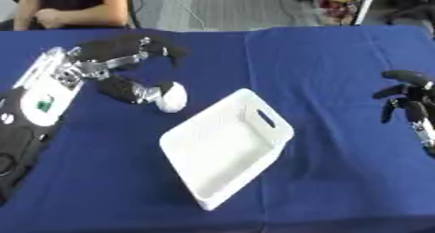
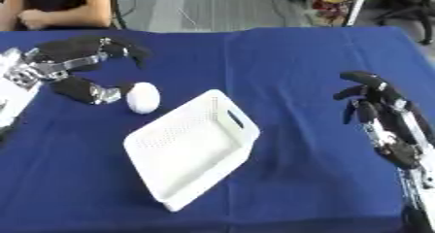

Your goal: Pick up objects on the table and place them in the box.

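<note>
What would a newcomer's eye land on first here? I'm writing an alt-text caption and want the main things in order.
First the white box, lying askew and empty at the middle of the blue tablecloth. Next the left hand at the upper left, its thumb held above a white ball just beyond the box's far-left corner. Last, the right hand at the right edge, fingers relaxed, holding nothing.

Left hand spread wide, right hand hanging, fingers relaxed
</note>
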